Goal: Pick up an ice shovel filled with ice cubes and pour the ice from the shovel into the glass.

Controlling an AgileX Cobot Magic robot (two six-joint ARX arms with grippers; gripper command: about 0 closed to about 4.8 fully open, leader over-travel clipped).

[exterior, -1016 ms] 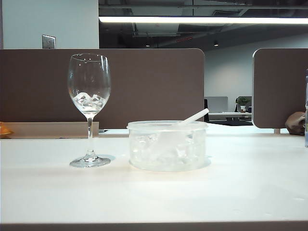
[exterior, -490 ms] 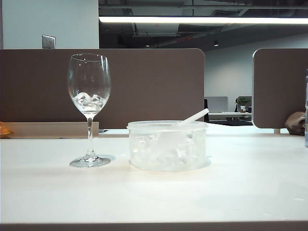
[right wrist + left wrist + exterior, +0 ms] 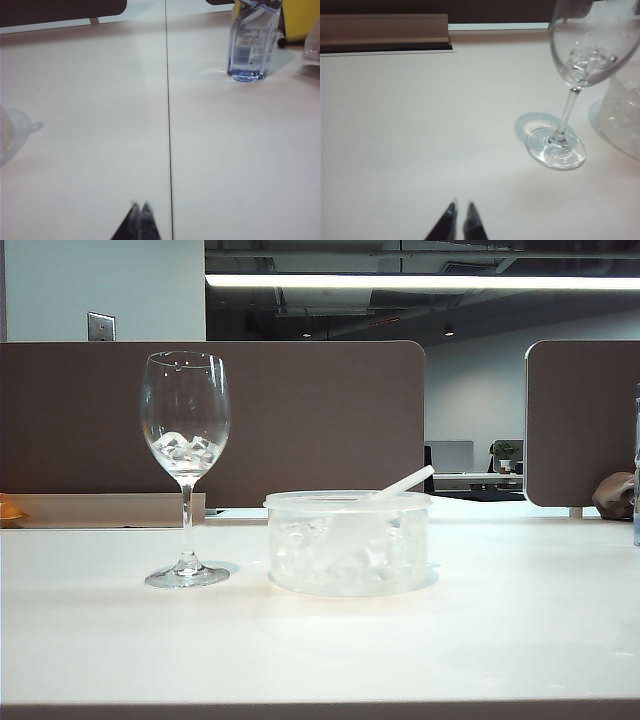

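Observation:
The glass (image 3: pixel 186 440) stands upright on the left of the white table, with a few ice cubes (image 3: pixel 185 449) in its bowl. In the left wrist view the glass (image 3: pixel 585 55) and its ice cubes (image 3: pixel 587 57) show too. To its right, a round clear tub (image 3: pixel 348 545) holds more ice. The ice shovel rests in the tub, its handle (image 3: pixel 405 481) slanting up over the rim. My left gripper (image 3: pixel 461 205) hovers low over bare table, well short of the glass foot, tips almost together and empty. My right gripper (image 3: pixel 139 204) is shut and empty beside a table seam (image 3: pixel 169 125).
A clear water bottle (image 3: pixel 250 42) stands at the far right with a yellow object (image 3: pixel 300 20) behind it. Brown partition boards (image 3: pixel 300 420) run along the table's back edge. The tub's wall (image 3: pixel 625 120) stands just beyond the glass foot.

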